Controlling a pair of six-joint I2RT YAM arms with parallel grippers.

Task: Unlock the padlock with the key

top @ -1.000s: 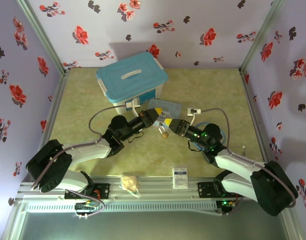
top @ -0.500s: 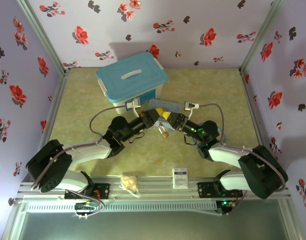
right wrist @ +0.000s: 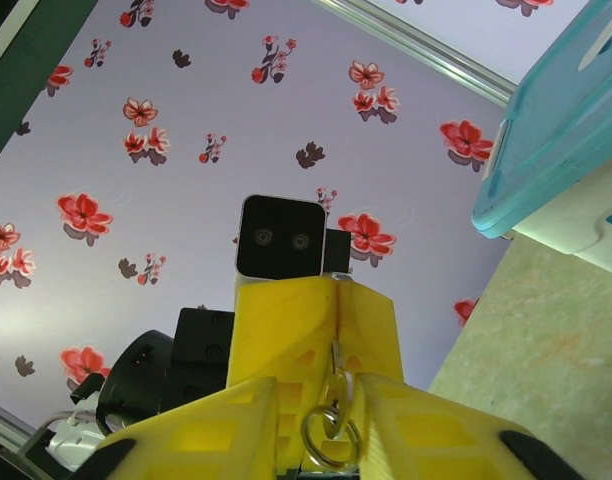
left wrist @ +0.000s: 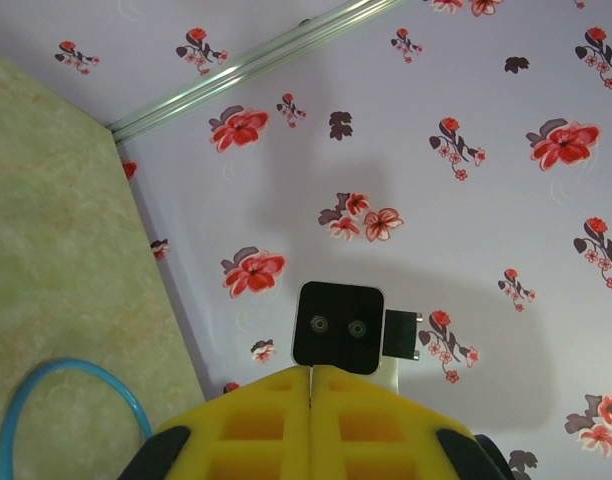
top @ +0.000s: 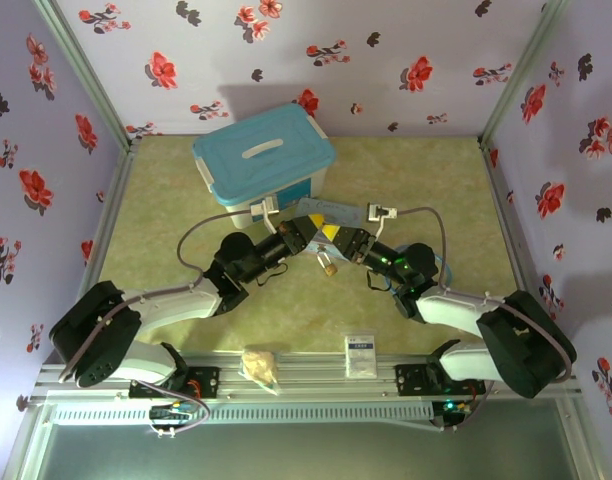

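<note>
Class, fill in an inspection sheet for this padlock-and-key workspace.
Surface: mottled green table.
Job's things: padlock just near-side of the gripper tips, contact unclear; key with ring between the grippers.
Clutter: blue-lidded box, tan bag, white packet, blue tubing.
Grippers: left gripper shut, apparently on the key; right gripper around the ring, grip unclear.
Cables: grey cable loops off each wrist.
Surroundings: floral walls.

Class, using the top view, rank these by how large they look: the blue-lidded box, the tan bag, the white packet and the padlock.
Largest: box, by far.
Next: bag and packet, which look too alike to rank.
Smallest: padlock.
</note>
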